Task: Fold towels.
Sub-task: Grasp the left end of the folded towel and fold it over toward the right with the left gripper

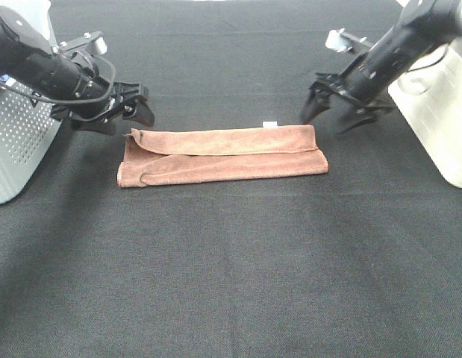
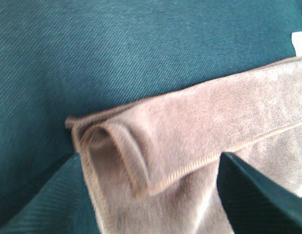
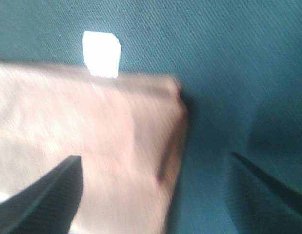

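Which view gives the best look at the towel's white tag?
Right wrist: the tag appears large and whole, sticking out from the towel edge, though blurred. Exterior high shows it only as a tiny white speck on the towel's far edge. Left wrist catches just a sliver, cut off by the frame.
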You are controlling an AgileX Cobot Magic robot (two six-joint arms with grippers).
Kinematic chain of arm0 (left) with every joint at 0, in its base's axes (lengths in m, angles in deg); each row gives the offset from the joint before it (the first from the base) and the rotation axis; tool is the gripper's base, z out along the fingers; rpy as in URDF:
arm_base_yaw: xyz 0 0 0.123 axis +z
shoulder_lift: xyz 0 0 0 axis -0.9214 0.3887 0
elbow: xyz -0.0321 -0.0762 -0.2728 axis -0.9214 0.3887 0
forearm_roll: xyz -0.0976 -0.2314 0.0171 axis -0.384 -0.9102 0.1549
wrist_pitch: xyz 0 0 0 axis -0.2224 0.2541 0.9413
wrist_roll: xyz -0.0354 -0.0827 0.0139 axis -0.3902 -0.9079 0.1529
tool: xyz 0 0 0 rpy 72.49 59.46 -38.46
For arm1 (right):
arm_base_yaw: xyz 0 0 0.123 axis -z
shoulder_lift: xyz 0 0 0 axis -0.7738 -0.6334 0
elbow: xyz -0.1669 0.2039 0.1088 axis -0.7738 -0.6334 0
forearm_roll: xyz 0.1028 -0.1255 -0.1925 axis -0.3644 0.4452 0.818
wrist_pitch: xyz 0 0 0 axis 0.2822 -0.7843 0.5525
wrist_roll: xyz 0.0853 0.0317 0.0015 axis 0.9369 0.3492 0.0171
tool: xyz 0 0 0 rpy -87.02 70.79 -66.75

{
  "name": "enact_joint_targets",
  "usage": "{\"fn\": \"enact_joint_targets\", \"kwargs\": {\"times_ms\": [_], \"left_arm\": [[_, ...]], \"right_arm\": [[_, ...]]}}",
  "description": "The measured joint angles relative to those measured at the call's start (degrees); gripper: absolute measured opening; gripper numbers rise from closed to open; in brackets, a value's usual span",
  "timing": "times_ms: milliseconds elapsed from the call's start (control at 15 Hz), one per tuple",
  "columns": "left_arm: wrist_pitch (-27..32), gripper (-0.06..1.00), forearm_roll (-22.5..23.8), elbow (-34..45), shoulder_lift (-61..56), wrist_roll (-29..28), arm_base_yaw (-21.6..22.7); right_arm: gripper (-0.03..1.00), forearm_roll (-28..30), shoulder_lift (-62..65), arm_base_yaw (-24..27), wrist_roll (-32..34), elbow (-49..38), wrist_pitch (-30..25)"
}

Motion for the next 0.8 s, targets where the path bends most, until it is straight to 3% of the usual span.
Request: {"fn": "enact_joint_targets", "kwargs": {"times_ms": [133,267,667,800], "left_arm": [[1.3,0.74,5.0,0.0,0.1,-6.7,0.5],[1.2,0.74,5.8,-0.1,1.3,-9.5,0.8],[3.4,0.74,-0.2,-4.0,7.1,-9.3,0.3],[4.8,0.69,-2.0,-6.9,9.1,-9.0,-0.7]], "right_arm": [[0.75,5.5,0.9,0.0,4.5,0.0,-1.2],[0.76,7.5,1.0,0.0,5.6,0.0,-1.6],[0.76,7.8,1.0,0.0,5.6,0.0,-1.6],[0.76,7.8,1.0,0.0,5.6,0.0,-1.6]]}}
